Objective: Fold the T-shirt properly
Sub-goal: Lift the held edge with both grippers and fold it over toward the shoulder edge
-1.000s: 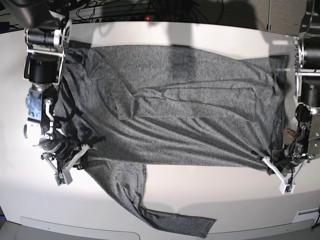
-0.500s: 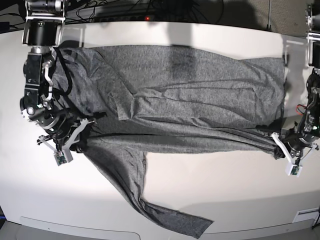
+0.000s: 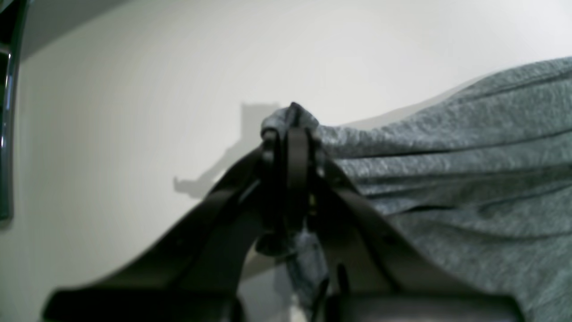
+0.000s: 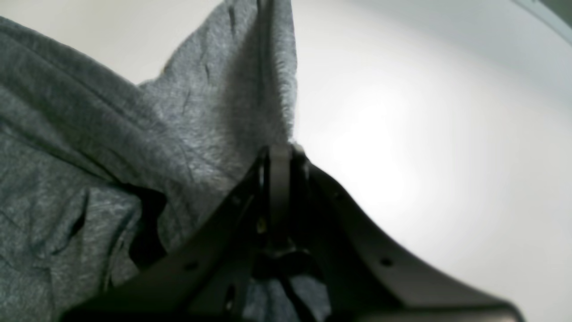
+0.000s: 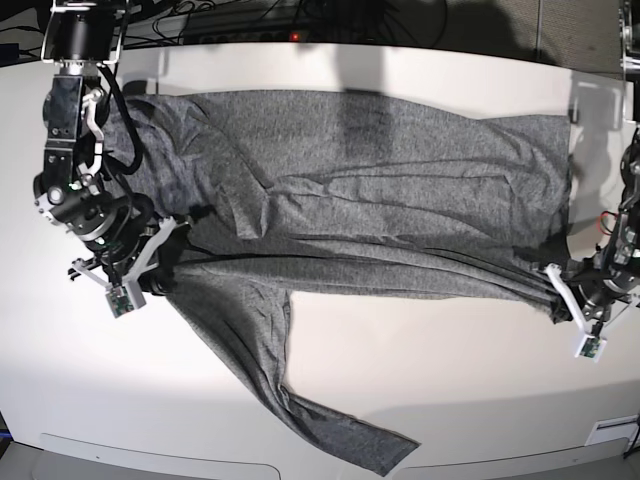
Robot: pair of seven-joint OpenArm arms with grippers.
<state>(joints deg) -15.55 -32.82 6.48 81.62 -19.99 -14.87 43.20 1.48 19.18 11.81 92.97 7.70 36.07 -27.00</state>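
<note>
The heather-grey T-shirt [image 5: 380, 170] lies spread across the white table [image 5: 450, 380], its near hem raised into a taut ridge between the two arms. My left gripper [image 5: 560, 290] is shut on the hem corner at the right; in the left wrist view the T-shirt [image 3: 469, 156] bunches out of the closed left gripper [image 3: 290, 129]. My right gripper [image 5: 165, 250] is shut on the shirt's edge at the left. The right wrist view shows the T-shirt [image 4: 89, 147] rising from the closed right gripper [image 4: 277, 152]. One long sleeve [image 5: 330, 430] trails toward the front edge.
Dark cables [image 5: 250, 20] run along the table's back edge. The arm bases stand at the far left [image 5: 80, 40] and far right corners. The table's front rim [image 5: 150, 462] lies just below the sleeve's cuff.
Both grippers have carried the shirt's near edge away from the front of the table, toward the middle. The fabric between them has pulled tight, and the loose sleeve has dragged along.
</note>
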